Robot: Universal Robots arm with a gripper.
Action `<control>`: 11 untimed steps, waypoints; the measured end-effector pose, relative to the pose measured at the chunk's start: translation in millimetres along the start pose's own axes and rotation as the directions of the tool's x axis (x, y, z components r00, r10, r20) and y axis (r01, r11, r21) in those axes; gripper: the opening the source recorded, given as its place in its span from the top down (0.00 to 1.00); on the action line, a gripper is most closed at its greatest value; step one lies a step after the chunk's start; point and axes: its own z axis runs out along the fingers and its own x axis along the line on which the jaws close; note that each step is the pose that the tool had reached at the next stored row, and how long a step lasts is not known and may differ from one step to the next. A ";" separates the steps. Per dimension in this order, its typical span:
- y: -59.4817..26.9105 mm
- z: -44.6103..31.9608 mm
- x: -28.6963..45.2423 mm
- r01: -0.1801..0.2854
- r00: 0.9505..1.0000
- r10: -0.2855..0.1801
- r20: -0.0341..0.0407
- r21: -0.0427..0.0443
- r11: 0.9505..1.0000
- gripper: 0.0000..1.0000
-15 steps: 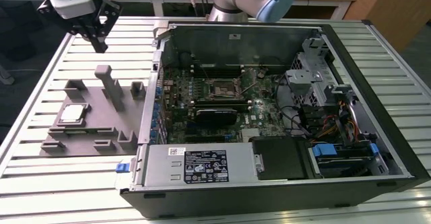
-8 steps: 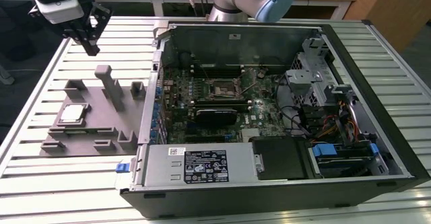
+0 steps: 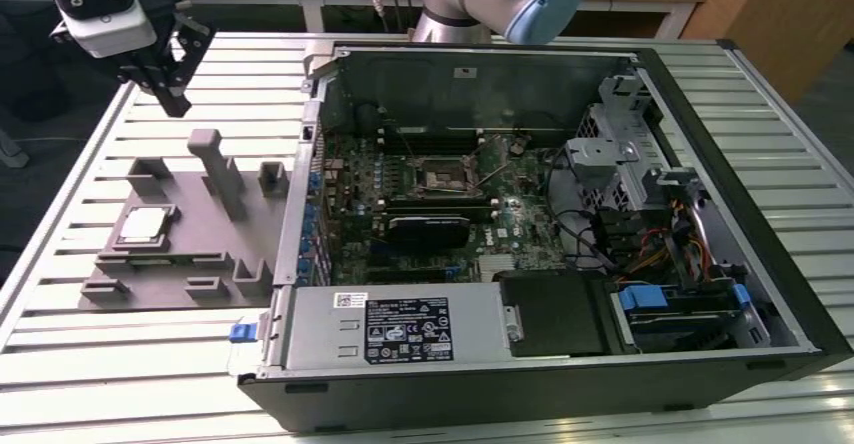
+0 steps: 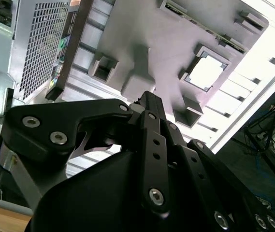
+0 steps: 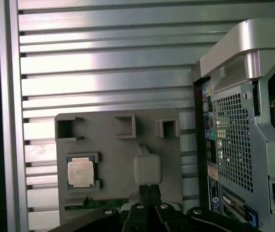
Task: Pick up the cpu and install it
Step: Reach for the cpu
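Note:
The cpu [image 3: 143, 226] is a small silver-grey square chip lying flat in a recess of the grey moulded fixture tray [image 3: 200, 264], at the exterior view's left. It also shows in both wrist views, cpu [image 4: 206, 71] and cpu [image 5: 81, 172]. My gripper [image 3: 174, 104] hangs well above the table behind the tray, apart from the cpu. Its black fingers [image 5: 149, 191] are pressed together with nothing between them, and the gripper [image 4: 147, 95] points down toward the tray. The black socket frame [image 3: 441, 176] sits on the motherboard inside the open case.
An open computer case [image 3: 534, 214] lies on its side on the slatted aluminium table [image 3: 80, 364], right beside the tray. The tray has one tall post [image 3: 214, 164] and a green strip [image 5: 98, 204] near the cpu. The arm's base [image 3: 494, 4] stands behind the case.

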 end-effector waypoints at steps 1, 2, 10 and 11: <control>-0.1 1.1 1.2 0.000 1.000 0.000 0.000 0.000 1.000 0.89; -0.3 2.3 2.6 0.000 1.000 0.000 0.000 0.000 1.000 0.89; -1.7 10.1 15.6 0.000 1.000 0.000 0.000 0.000 1.000 0.89; -1.9 11.0 17.5 0.000 1.000 0.000 0.000 0.000 1.000 0.89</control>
